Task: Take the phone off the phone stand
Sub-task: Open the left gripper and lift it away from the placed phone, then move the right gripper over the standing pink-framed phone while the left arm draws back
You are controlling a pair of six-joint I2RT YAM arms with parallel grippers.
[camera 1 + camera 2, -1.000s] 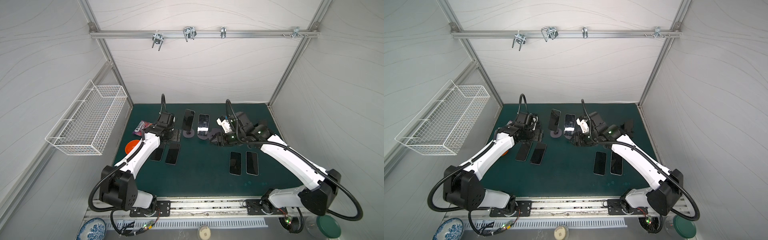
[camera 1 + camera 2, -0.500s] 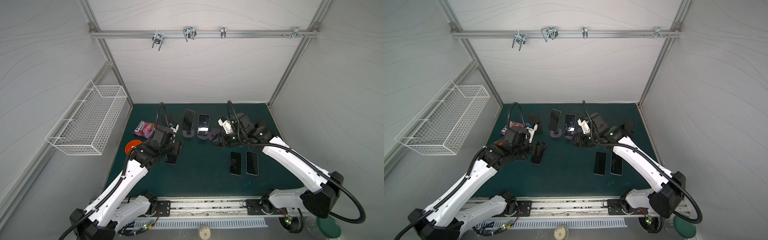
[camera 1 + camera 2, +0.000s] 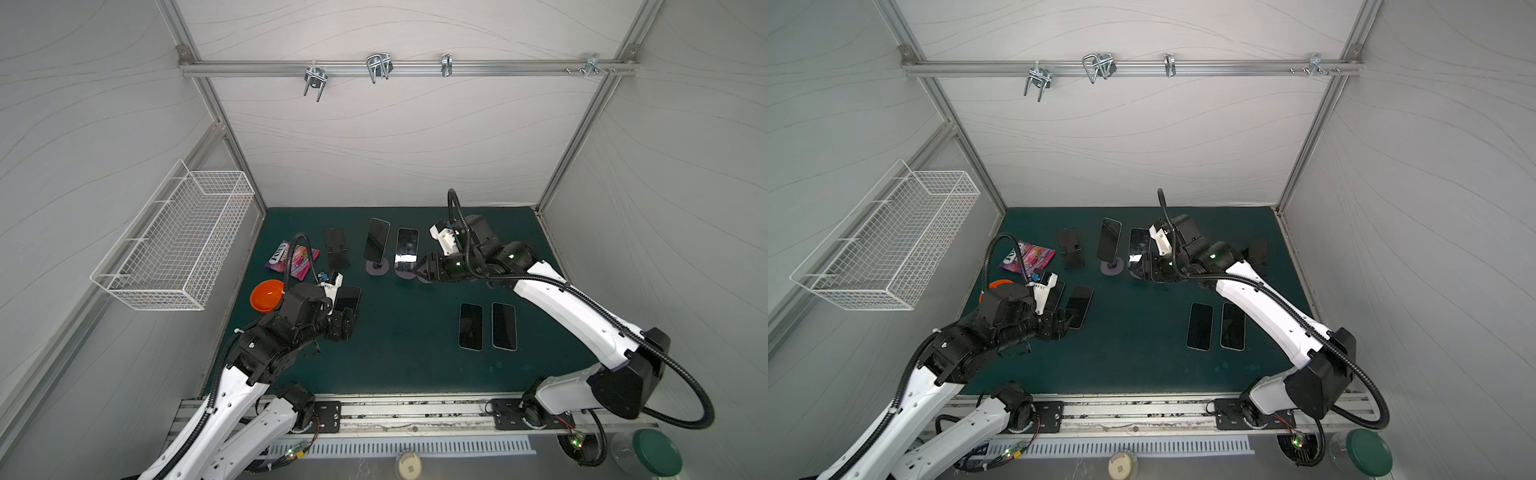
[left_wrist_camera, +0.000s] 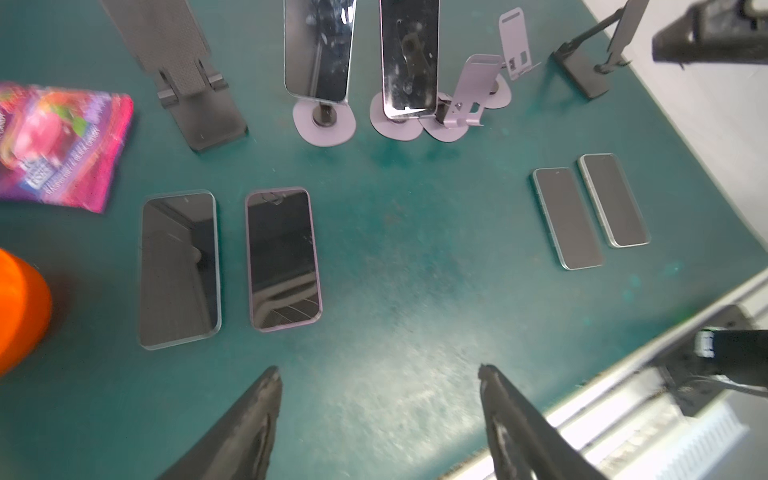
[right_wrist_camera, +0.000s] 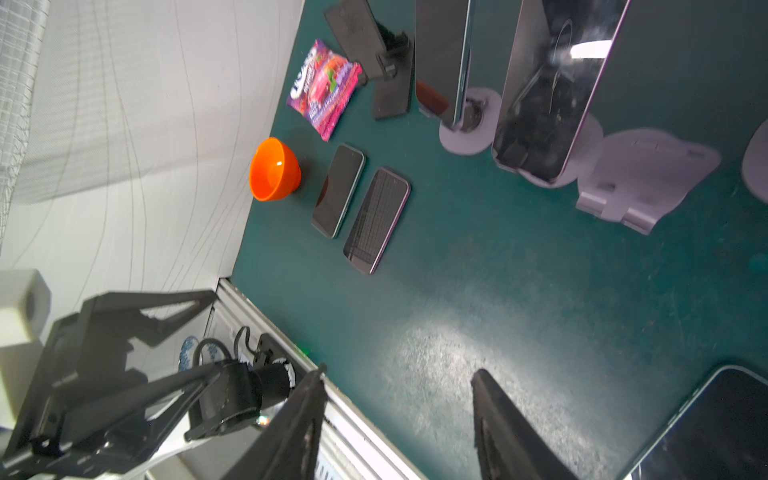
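Note:
Two dark phones lean upright on lilac round-foot stands at the back of the green mat: one phone (image 3: 377,239) (image 4: 318,50) and, to its right, a second phone (image 3: 407,248) (image 5: 552,83). My right gripper (image 3: 422,270) (image 5: 399,372) hovers well above the mat in front of the stands, open, with only bare mat between its fingers. My left gripper (image 3: 347,322) (image 4: 378,374) hovers over the mat near two phones lying flat (image 4: 178,268) (image 4: 282,257); its jaws stand apart and hold nothing.
An empty lilac stand (image 5: 648,174) is right of the second phone, and an empty black stand (image 3: 336,249) left of the first. Two more phones (image 3: 470,326) (image 3: 503,326) lie flat. An orange bowl (image 3: 267,295), a candy bag (image 3: 293,259) and a wire basket (image 3: 178,245) are on the left.
My left arm has drawn back from the far black stand toward the front edge, and its jaws are wide open. The right arm has barely moved.

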